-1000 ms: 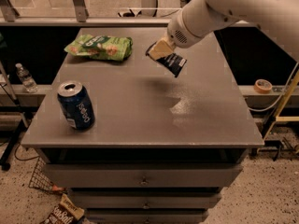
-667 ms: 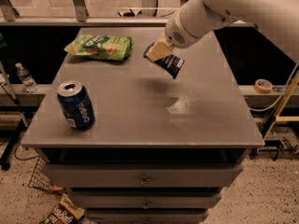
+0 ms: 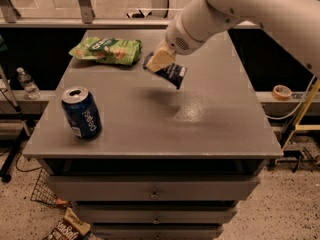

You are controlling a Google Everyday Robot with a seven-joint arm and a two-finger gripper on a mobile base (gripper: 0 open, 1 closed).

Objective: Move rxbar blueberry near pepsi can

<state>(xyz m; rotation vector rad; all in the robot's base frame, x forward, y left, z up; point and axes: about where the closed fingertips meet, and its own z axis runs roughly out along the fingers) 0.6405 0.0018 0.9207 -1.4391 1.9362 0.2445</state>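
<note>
The robot's two-finger hand (image 3: 161,62), with its tan fingers, hangs over the back half of the grey flat-topped desk (image 3: 210,129). It is closed on the small flat rxbar blueberry bar in its dark navy-blue wrapper (image 3: 173,74), gripping it by one end. The bar is off the desk. It droops from the fingers with its long axis slanting down and to the right of the picture, and a soft shadow lies on the surface below it.

The blue aluminium pepsi can with the silver top (image 3: 82,113) stands upright near the desk's front left corner as the picture shows it, well apart from the bar. From the hand, the can lies toward the front edge and to the picture's left, a diagonal across bare desk.

The crinkled green chip bag (image 3: 107,50) lies at the back, just to the picture's left of the hand and away from that diagonal, so the carry should pass clear of it.

In my judgement the bar should be set down beside the can, short of touching it, since a nudge could tip the can or push it toward the edge.
</note>
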